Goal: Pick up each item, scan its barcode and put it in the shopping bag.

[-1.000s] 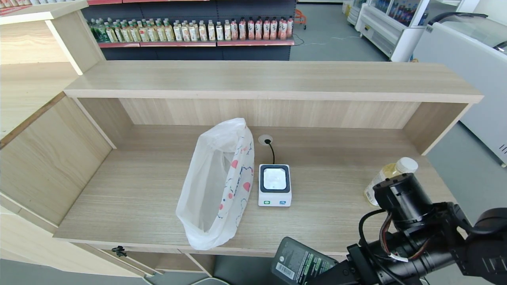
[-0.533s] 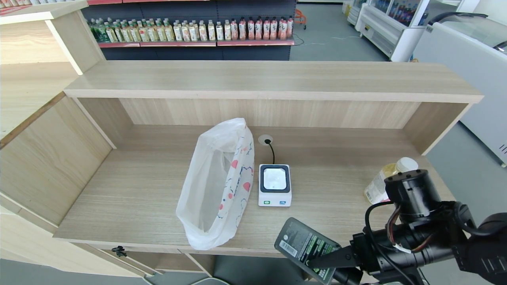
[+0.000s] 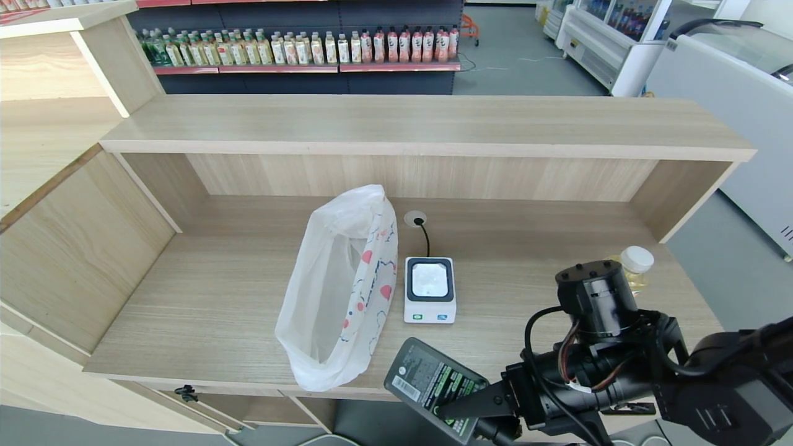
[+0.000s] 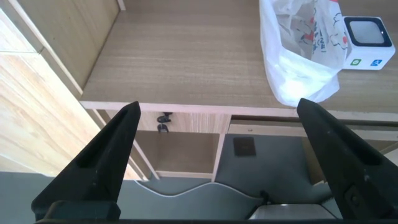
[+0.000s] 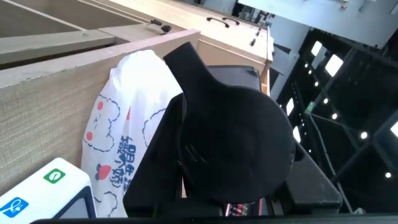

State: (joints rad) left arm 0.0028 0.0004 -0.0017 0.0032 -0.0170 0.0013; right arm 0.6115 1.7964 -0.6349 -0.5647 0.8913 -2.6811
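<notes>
My right gripper (image 3: 463, 409) is shut on a dark flat item (image 3: 433, 385) with a white barcode label facing up. It holds the item just off the counter's front edge, in front of the white scanner (image 3: 429, 289). The white shopping bag (image 3: 341, 291) with red and blue prints stands open just left of the scanner. In the right wrist view my gripper blocks the middle of the picture, with the bag (image 5: 130, 124) and the scanner (image 5: 43, 193) behind it. My left gripper (image 4: 217, 106) hangs open higher than the counter's front edge, left of the bag (image 4: 298, 56).
A bottle of yellow liquid with a white cap (image 3: 633, 263) stands at the counter's right end, partly hidden behind my right arm. The scanner's black cable (image 3: 424, 235) runs to a hole at the back. A raised wooden ledge (image 3: 427, 124) overhangs the counter.
The right arm has carried the item left, toward the scanner's front. The arm now covers more of the bottle.
</notes>
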